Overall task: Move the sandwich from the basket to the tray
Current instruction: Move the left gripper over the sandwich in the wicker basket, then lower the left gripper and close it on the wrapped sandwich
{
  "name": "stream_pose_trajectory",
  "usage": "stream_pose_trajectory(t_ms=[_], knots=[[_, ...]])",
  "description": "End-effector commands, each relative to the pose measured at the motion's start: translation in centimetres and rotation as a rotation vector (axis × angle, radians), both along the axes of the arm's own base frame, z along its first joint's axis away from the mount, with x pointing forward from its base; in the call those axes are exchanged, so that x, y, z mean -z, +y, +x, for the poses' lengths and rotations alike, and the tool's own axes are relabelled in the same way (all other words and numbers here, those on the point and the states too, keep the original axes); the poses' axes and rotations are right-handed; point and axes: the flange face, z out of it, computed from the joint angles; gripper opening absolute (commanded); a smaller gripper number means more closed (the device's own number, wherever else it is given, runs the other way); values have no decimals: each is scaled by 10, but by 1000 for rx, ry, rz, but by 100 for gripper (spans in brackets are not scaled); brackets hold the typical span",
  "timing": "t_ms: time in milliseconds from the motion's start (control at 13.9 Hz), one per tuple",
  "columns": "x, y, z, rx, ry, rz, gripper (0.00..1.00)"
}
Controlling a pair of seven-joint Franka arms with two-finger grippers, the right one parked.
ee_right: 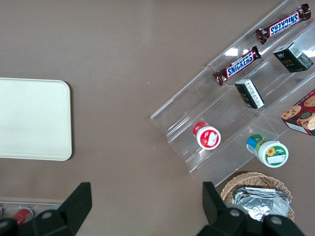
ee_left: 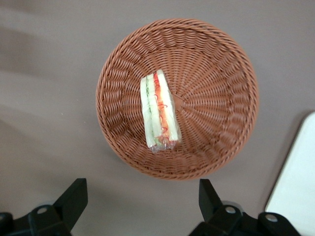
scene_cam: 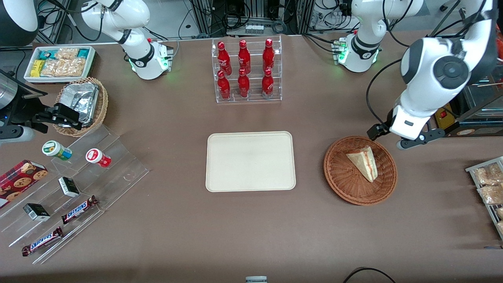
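A robotics lab dressed up as a small snack shop: two white arms are bolted to a brown table, with cable bundles and metal framing along its edge farthest from the front camera. Shop goods sit on clear acrylic displays, red bottles in a tiered rack and Snickers bars on stepped shelves

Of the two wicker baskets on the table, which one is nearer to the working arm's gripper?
The wide, shallow reddish-brown wicker basket holding the triangular sandwich; the open gripper hovers above it. The deeper tan basket holds foil packets.
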Motion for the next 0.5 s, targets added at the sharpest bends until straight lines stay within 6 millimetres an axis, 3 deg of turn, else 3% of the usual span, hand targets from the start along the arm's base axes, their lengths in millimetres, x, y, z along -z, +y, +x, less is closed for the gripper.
stream_pose_trajectory(t_ms=[0,432], knots=[[24,-3,-5,-81,-11,14,100],[88,-5,10,-134,-3,31,100]])
